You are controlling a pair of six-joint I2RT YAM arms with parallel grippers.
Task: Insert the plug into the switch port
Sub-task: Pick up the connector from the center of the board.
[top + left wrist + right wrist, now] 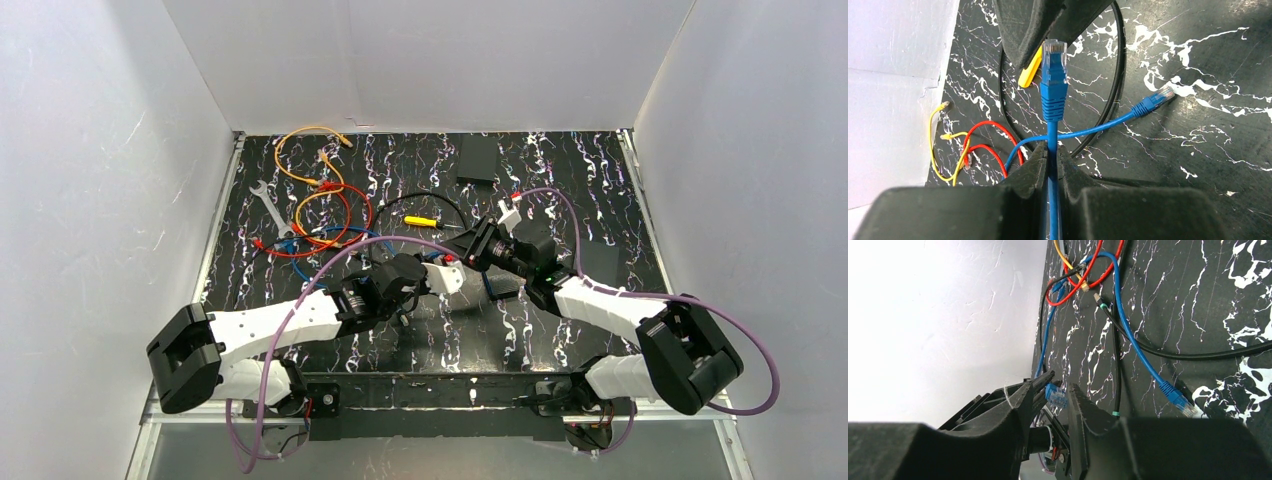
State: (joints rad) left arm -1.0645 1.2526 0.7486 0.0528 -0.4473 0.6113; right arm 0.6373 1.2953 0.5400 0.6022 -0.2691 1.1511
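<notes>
My left gripper (1053, 149) is shut on a blue network cable (1052, 131) a short way below its plug (1054, 56), which sticks up clear-tipped beyond the fingers. In the right wrist view that plug (1055, 396) sits between the fingertips of my right gripper (1062, 382), whose jaws stand a little apart around it with a thin gap showing. Both grippers, left (447, 278) and right (470, 245), meet at mid-table. The cable's other plug (1158, 97) lies on the mat. A flat black box, the switch (477, 158), rests at the back; its ports do not show.
At the back left lie red (335, 210) and orange (305, 150) cable loops and a wrench (268, 210). A yellow-handled tool (420, 220) and a black cable (430, 200) sit just beyond the grippers. A dark flat piece (600, 262) lies at the right. White walls enclose three sides.
</notes>
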